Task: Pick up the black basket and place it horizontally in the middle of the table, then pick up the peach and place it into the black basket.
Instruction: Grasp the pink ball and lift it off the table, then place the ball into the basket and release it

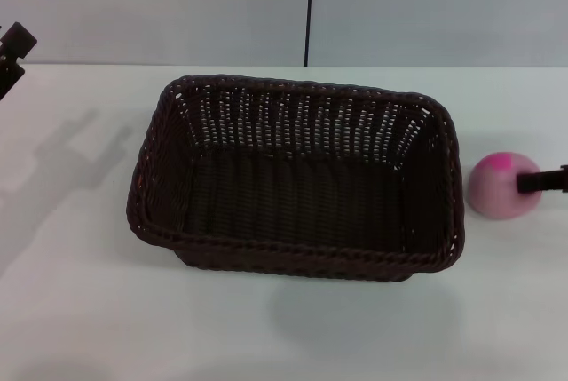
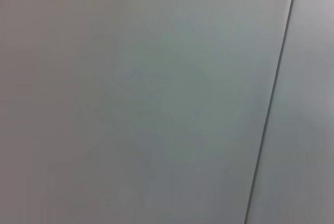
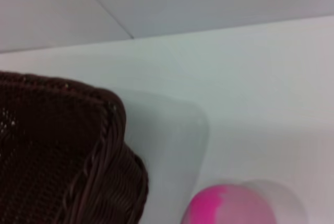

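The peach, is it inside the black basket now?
No, the peach lies on the table, outside the black basket.

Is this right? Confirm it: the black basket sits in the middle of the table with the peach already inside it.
Not right. The black basket is mid-table, but the head view shows the peach outside it, on the table at the basket's right, with the right hand at it.

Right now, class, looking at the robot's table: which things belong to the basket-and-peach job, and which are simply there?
Part of the job:
- basket, empty, lying lengthwise mid-table
- peach, on the table beside the basket's right end, not yet inside
- right gripper, at the peach
- left gripper, off at the far left edge

Simply there:
- wall behind the table, with a dark vertical seam
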`<act>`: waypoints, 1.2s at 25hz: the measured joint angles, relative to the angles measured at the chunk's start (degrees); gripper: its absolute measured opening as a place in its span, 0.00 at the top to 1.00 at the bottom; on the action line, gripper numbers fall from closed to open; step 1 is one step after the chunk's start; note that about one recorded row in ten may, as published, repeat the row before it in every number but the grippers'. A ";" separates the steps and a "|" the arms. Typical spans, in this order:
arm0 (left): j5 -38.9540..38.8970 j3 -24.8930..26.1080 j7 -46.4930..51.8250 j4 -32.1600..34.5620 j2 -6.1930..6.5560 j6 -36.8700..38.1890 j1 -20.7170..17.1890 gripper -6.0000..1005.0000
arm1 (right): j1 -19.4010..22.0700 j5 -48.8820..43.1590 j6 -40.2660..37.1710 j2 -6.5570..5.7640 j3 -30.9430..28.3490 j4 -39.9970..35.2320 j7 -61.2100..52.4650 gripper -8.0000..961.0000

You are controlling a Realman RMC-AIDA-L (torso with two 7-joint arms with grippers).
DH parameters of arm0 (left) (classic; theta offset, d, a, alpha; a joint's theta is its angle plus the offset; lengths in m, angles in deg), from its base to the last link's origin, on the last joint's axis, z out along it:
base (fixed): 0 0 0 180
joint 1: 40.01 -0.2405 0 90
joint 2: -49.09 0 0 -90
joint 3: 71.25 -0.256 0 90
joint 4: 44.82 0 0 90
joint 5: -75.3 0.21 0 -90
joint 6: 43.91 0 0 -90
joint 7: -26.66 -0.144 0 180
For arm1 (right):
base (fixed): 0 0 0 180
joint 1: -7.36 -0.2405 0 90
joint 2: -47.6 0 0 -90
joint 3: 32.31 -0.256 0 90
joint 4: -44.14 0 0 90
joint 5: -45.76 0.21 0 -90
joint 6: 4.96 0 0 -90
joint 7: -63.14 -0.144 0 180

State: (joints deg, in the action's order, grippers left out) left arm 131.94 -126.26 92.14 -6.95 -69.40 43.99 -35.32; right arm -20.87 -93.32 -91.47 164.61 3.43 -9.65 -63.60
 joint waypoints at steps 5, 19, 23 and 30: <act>0.01 0.00 0.00 0.00 0.03 -0.01 -0.43 0.33 | 1.75 3.56 -1.14 -0.03 -4.04 -4.26 -0.04 0.85; 0.15 -0.06 -0.21 -0.81 0.09 0.33 0.22 0.34 | 5.76 29.31 -14.23 1.93 3.98 -29.07 0.52 0.92; 0.11 -0.09 -0.64 -1.83 0.07 1.47 0.30 0.33 | 4.62 34.79 -11.39 1.87 14.93 -26.13 4.23 0.95; -0.03 0.04 -3.04 -3.92 0.16 2.93 -0.19 0.33 | 0.42 35.99 -2.75 1.70 22.95 -13.51 10.01 0.84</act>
State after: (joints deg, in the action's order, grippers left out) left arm 131.91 -126.22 89.09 -10.87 -69.24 46.92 -35.51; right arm -20.45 -57.33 -94.22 166.31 26.37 -23.16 -53.59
